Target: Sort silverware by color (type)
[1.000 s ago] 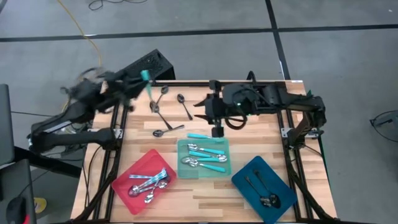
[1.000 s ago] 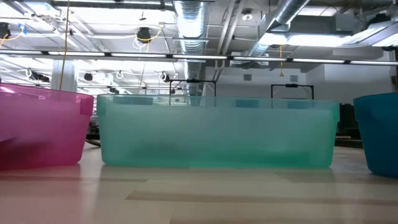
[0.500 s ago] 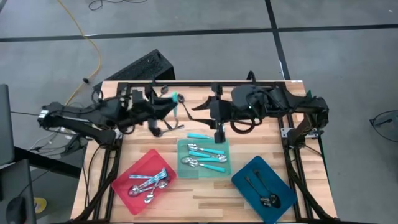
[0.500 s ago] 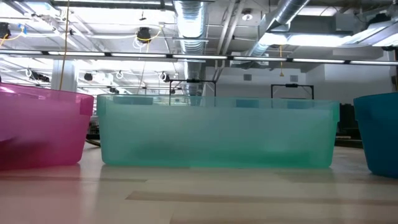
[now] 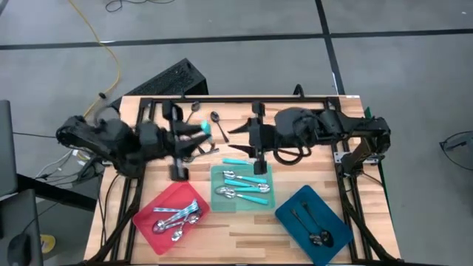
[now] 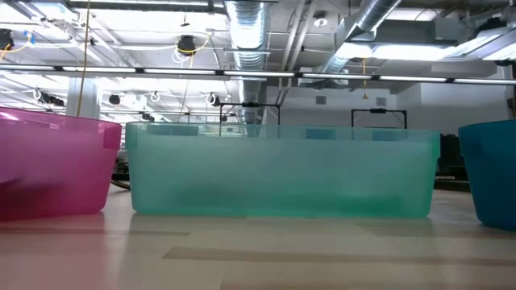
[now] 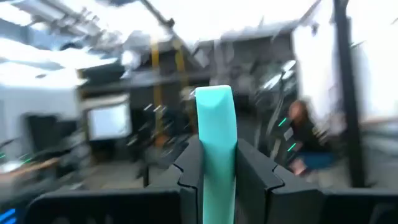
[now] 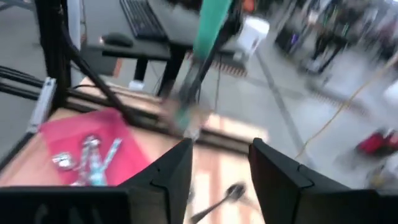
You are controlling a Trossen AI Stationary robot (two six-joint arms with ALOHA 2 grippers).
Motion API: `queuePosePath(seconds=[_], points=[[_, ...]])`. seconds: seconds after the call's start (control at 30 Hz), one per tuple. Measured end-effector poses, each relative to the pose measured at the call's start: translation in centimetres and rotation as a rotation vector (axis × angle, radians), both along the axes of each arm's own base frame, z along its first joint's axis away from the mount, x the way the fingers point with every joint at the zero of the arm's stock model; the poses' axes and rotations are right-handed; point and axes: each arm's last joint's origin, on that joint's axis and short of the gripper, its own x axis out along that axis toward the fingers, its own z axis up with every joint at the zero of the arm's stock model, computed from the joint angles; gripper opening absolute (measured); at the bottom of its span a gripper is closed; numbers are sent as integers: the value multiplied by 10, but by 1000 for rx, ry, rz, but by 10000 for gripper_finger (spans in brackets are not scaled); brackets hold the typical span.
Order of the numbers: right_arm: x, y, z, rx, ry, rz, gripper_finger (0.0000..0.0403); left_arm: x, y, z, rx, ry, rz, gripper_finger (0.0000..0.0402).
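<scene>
My left gripper (image 5: 198, 133) hovers over the table's far middle, shut on a turquoise-handled spoon (image 5: 204, 127). In the left wrist view the handle (image 7: 216, 124) stands up above my fingers; its bowl is hidden. My right gripper (image 5: 235, 140) is open just right of it, above the teal tray's far edge, touching nothing (image 8: 221, 162). A loose turquoise spoon (image 5: 236, 161) lies flat by the teal tray (image 5: 222, 174). Dark spoons (image 5: 216, 118) lie on the far table. Silver spoons lie in the red tray (image 5: 159, 201), turquoise ones in the teal tray, dark ones in the blue tray (image 5: 295, 199). My left gripper pinches the spoon's turquoise handle (image 7: 217, 171) between its two fingers (image 7: 189, 171), with the handle standing upright across the fingers. The handle's free end sticks up above the fingers. The spoon is lifted clear of the table.
Three trays stand in a row along the near side: red (image 6: 48, 165), teal (image 6: 282, 173), blue (image 6: 492, 173). A black frame rail (image 5: 236, 98) runs along the far edge. The two arms are close together over the far middle. Bare wood lies between the trays and the near edge.
My left arm has swung in from beyond the table's far left corner toward the middle and come up, carrying the turquoise-handled spoon with it. It now stands close to my right gripper.
</scene>
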Motion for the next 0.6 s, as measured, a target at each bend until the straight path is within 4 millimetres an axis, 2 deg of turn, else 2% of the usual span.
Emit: queuePosePath(seconds=[0.13,0.23,0.3,0.47,0.6], points=[[-5,2,15,3,-105,23,211,9,-17,-14,17,88,131,42],[-8,9,23,44,-164,45,233,2,-17,-1,24,-32,55,42],[-5,14,21,70,-176,59,243,0,-19,4,97,-80,-14,42],[7,26,20,80,-238,89,252,-1,-35,0,282,-90,-87,42],[5,31,23,93,-268,102,252,0,-29,2,291,-126,-41,42]])
